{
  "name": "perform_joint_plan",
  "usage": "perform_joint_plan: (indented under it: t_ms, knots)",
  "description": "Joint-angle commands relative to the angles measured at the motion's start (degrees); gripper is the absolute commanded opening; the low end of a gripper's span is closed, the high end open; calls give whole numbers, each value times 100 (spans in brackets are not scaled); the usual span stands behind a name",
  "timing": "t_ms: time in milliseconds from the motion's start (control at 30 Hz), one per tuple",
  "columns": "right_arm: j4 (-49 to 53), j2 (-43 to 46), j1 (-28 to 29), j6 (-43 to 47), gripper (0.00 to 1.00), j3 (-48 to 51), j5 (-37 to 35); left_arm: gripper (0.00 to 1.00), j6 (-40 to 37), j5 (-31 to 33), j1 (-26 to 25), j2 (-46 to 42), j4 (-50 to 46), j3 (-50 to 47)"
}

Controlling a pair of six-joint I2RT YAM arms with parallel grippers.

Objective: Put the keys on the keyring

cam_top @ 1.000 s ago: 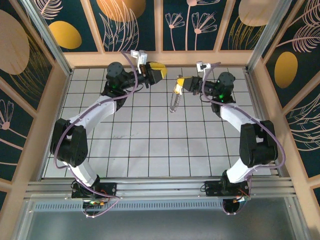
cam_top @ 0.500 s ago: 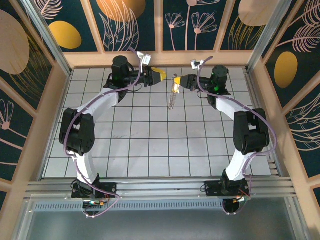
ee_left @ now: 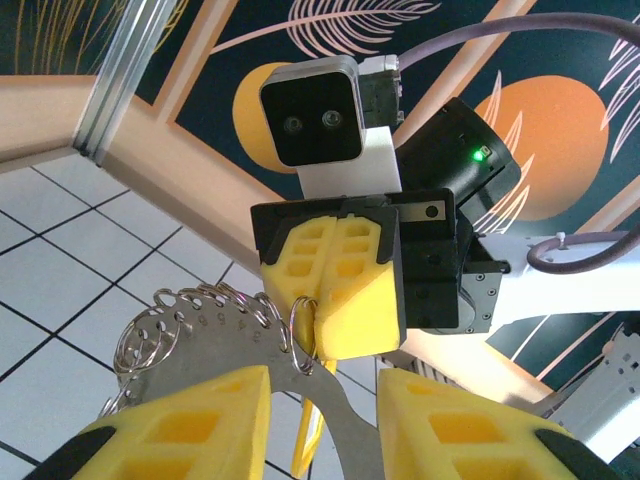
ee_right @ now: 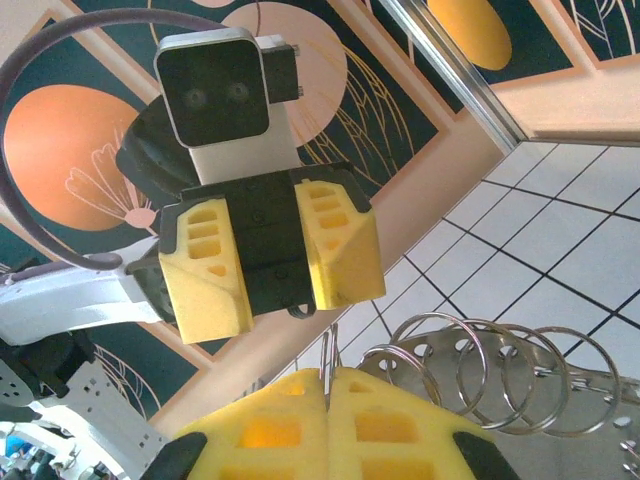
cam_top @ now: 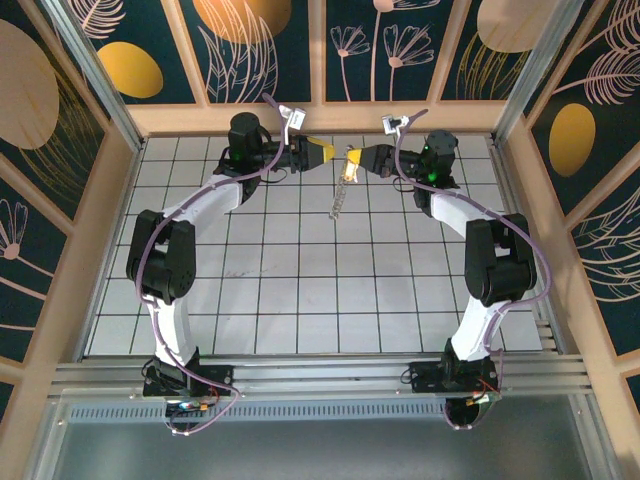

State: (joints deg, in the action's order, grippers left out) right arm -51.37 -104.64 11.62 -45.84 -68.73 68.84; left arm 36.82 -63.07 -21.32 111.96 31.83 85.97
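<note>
The keyring (cam_top: pixel 342 190) was seen from above as a thin pale strand hanging long and narrow from the right gripper (cam_top: pixel 352 160) over the far rows of the tiled floor (cam_top: pixel 300 280). Against the white tiles it was hard to follow, and whether its lower end touched the floor could not be told.

In the right wrist view the keyring (ee_right: pixel 480 375) was shown as a row of overlapping wire loops on a perforated metal strip, cut off at the right edge. One thin loop rose from the seam of the right gripper (ee_right: pixel 330 400), whose yellow fingers were pressed together on it.

In the left wrist view the same strip (ee_left: pixel 215 325) curved from a coil of loops to the closed tips of the right gripper (ee_left: pixel 335 300), then ran down out of the bottom edge.

The left gripper (ee_left: pixel 325 420) was held about level with the right one, its fingers partly apart with a clear gap. The strip was seen in that gap, but nothing was seen clamped between the pads. A yellow sliver (ee_left: pixel 305 440) lay beside the strip there – whether it was the key could not be made out.

From above, the left gripper (cam_top: pixel 325 152) was placed tip to tip with the right one – near, and apparently not touching. In the right wrist view the left gripper (ee_right: pixel 270 285) faced the camera, jaws apart.
</note>
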Motion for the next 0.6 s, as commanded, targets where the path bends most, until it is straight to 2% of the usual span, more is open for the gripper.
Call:
perform_joint_plan:
  t_ms: [0, 567]
  knots:
    - [-451, -61, 74, -97, 0, -250, -4, 33, 307, -162, -4, 106, 499, 167]
    - [-481, -155, 223, -152, 0, -381, -49, 31, 504, -188, -4, 203, 736, 148]
